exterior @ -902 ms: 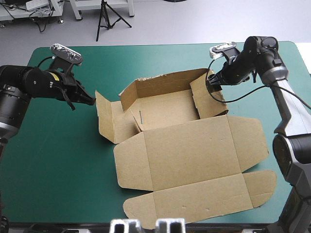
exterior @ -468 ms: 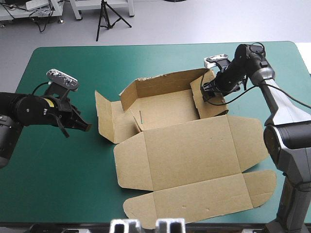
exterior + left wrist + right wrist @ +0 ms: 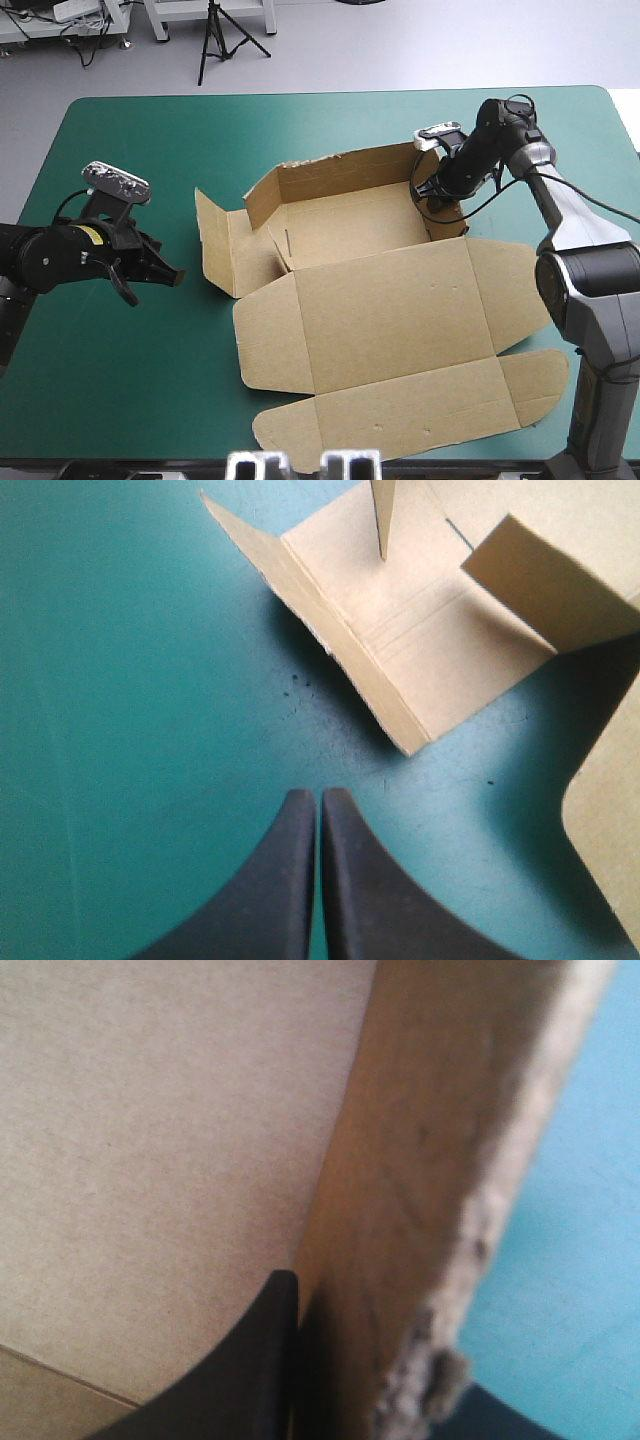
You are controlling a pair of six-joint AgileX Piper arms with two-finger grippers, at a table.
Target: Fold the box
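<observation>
A robotics lab; tripod (image 3: pixel 214 40) and cable-strewn bench (image 3: pixel 60 22) beyond the teal-green table (image 3: pixel 300 125).

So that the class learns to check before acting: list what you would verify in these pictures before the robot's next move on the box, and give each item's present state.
1. Does the right gripper hold the box by its right side wall? Not yet: its fingers are closing on the board, one inside and one outside.
2. Is the left gripper free? Ok: it is shut, empty, and over the teal-green cover, apart from the box.
3. Is the back wall raised? Ok.
4. Is the left side flap tucked in? Not ok: it stands open, away from the tray.
5. Does the lid lie flat? Ok.
6. Is the right side wall locked in place? Cannot tell.
</observation>
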